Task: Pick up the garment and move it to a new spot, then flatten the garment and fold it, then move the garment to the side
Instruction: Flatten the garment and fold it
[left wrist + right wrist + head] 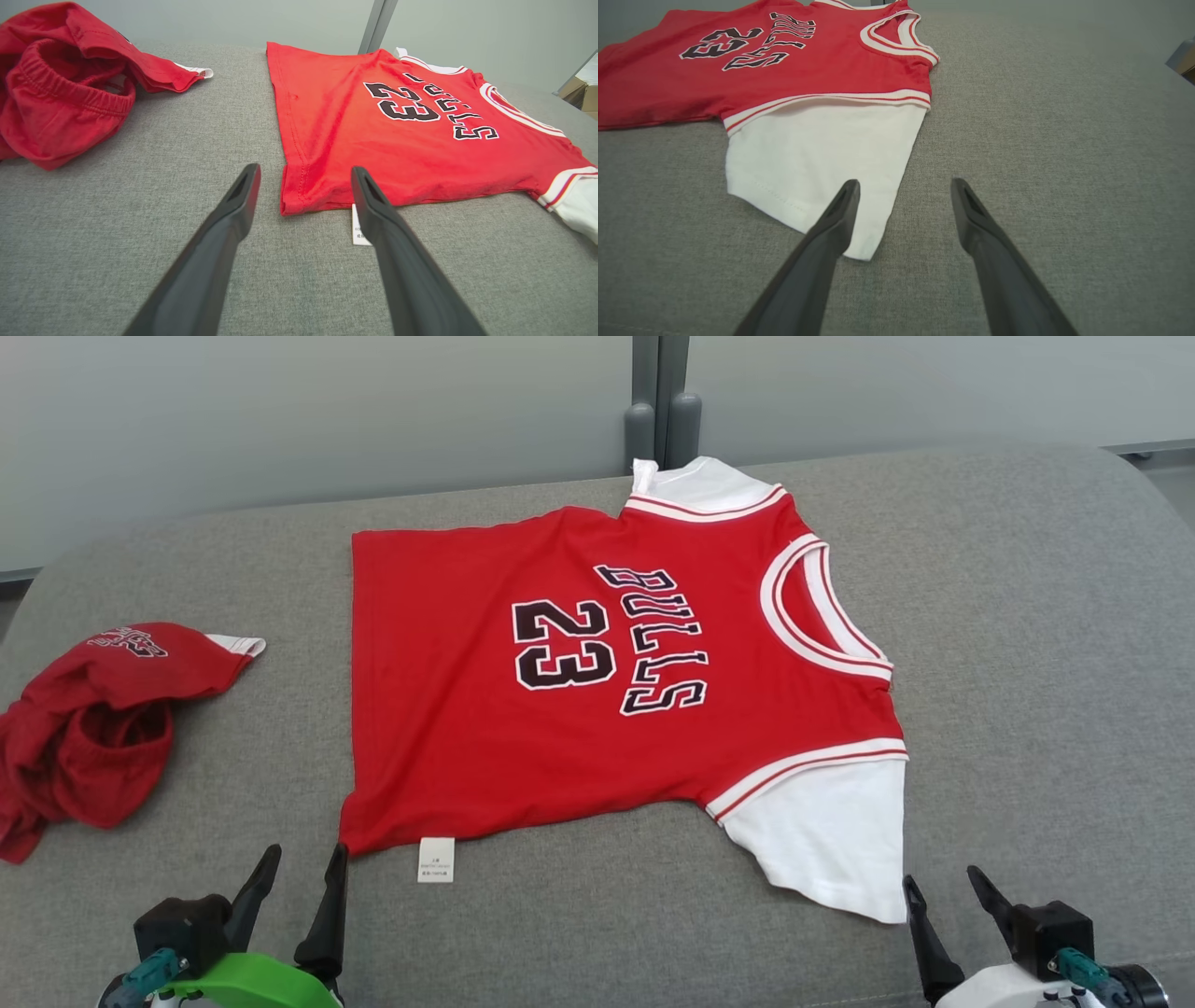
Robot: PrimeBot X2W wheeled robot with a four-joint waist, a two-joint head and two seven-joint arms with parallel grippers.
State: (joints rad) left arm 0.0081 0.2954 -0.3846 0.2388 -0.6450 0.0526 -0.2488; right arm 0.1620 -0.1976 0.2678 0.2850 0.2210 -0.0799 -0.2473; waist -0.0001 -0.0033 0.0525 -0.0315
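- Red jersey with white sleeves [448, 728] lies flat on grey fabric surface [1027, 663], ahead.
- Left hand [307, 851], fingers apart, near its hem corner.
- Right hand [940, 877], fingers apart, beside sleeve edge; open surface rightward.

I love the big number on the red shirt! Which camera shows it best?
The head view: it looks down on the number 23, whole and nearly flat-on. The left wrist view sees the number squashed from a low angle. The right wrist view has it small and slanted near its top-left.
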